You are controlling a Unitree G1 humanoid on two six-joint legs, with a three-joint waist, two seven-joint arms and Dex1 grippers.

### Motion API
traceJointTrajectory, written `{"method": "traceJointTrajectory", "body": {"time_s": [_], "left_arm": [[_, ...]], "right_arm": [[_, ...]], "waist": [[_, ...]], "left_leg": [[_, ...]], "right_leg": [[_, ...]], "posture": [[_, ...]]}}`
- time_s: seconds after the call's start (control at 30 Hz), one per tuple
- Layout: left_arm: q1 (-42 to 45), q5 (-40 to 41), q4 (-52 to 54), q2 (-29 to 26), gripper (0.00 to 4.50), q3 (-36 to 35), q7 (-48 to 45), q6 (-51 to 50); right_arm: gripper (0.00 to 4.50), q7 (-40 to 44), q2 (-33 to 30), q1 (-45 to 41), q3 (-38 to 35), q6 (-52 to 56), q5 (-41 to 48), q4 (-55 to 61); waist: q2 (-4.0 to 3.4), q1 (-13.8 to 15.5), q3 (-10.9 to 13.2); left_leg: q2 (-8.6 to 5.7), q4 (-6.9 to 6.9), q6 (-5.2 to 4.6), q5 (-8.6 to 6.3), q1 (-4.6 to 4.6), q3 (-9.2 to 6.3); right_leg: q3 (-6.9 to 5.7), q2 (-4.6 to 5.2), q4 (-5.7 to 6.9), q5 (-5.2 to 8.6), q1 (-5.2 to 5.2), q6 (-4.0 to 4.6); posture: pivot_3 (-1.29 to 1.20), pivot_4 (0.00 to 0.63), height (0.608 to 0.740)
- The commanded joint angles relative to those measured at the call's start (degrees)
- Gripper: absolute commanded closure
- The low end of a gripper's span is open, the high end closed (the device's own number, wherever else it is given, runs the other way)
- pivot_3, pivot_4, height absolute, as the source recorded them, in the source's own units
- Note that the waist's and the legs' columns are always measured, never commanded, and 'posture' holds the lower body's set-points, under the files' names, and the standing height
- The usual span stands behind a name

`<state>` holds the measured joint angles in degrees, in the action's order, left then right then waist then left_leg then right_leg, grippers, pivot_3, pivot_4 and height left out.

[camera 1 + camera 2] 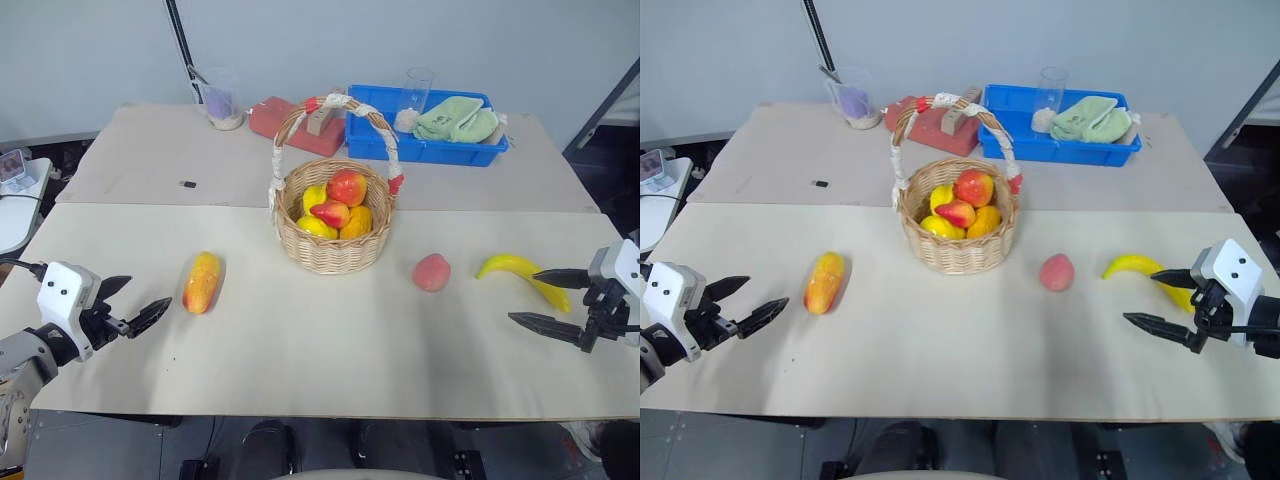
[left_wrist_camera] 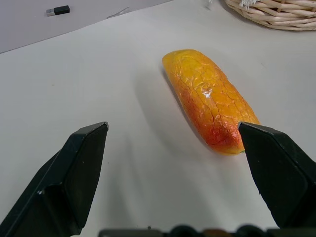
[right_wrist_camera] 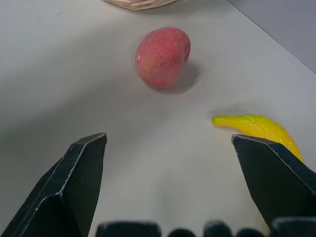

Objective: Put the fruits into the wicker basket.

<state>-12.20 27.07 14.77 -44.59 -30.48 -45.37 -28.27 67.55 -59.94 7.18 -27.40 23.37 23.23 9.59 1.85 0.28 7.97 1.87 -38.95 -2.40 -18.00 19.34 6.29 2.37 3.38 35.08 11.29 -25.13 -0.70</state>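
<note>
Two beige tables [image 1: 300, 340] stand one behind the other before a grey wall [image 1: 90, 50]

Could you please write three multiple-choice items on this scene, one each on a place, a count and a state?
1. Where does the mango lie?
A. in the blue tray
B. on the table, on the robot's left of the basket
C. between the peach and the banana

2. How many fruits lie loose on the table outside the basket?
A. one
B. three
C. five

3. How does the left claw stand?
A. open, holding nothing
B. shut on the mango
C. shut on the basket's handle

Answers:
1 B: the mango rests on the tabletop left of the basket.
2 B: mango, peach and banana are all outside it.
3 A: its fingers are spread, short of the mango.
</note>
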Motion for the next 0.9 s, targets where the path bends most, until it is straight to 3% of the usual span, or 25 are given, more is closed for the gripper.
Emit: {"method": "traceJointTrajectory", "body": {"time_s": [0.03, 0.7, 0.9], "left_arm": [[0.4, -0.1, 0.9, -0.2, 0.00, -1.1, 0.9, 0.5], [1.9, 3.2, 1.3, 1.9, 0.00, -3.4, 3.6, -0.5], [2.0, 4.6, 4.7, 5.0, 0.00, -1.8, 7.0, -3.3]], "right_arm": [[0.03, 0.4, -1.0, -1.0, -0.7, -1.2, 0.3, 0.6], [0.03, 0.8, -0.8, -4.0, 1.5, -1.1, 0.5, 0.3], [0.03, 0.7, -0.6, -7.5, 2.7, 2.5, 4.4, 4.8]], "waist": [[0.00, 0.0, 0.0], [0.00, 0.0, 0.0], [0.00, -0.2, 0.0]], "left_leg": [[0.00, 0.00, 0.00, 0.00, 0.00, 0.00], [0.00, 0.00, 0.00, 0.00, 0.00, 0.00], [0.00, 0.00, 0.00, 0.00, 0.00, 0.00]], "right_leg": [[0.00, 0.00, 0.00, 0.00, 0.00, 0.00], [0.00, 0.01, 0.00, -0.01, 0.00, 0.00], [0.00, 0.00, 0.00, -0.02, 0.00, 0.00]], "posture": [[0.00, 0.150, 0.726], [0.00, 0.150, 0.726], [0.00, 0.150, 0.726]]}}
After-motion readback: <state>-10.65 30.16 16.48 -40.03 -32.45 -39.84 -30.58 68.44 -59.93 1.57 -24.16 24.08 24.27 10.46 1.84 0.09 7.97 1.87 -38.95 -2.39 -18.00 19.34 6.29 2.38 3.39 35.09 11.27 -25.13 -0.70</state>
